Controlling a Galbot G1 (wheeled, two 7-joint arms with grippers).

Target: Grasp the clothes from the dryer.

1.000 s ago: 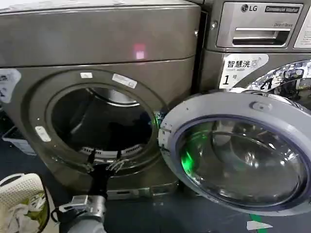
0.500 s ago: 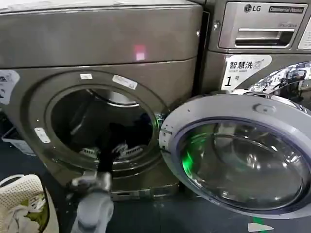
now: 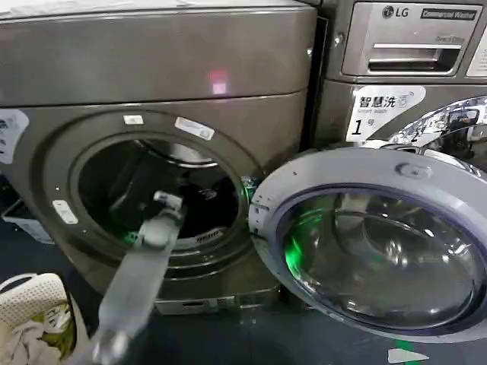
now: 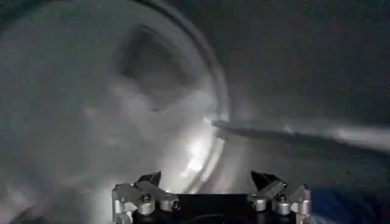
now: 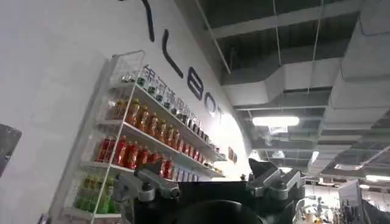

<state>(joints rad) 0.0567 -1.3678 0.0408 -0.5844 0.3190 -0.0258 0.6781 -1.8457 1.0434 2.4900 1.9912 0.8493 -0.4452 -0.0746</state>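
1. The dryer (image 3: 152, 68) stands with its round door (image 3: 380, 243) swung wide beside the porthole.
2. The left tool (image 3: 179, 207) reaches into the drum mouth in the head view; the left wrist view shows its fingers (image 4: 149, 181) spread against blurred drum wall.
3. The clothes (image 3: 205, 201) lie dark inside the drum, just beside that tool.
4. The right tool (image 5: 213, 176), spread, faces a shelf of bottles (image 5: 131, 146), away from the dryer.

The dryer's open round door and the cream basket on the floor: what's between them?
In the head view, the left arm, slanting up from the floor, its hand in the dryer mouth, between the basket and the door.
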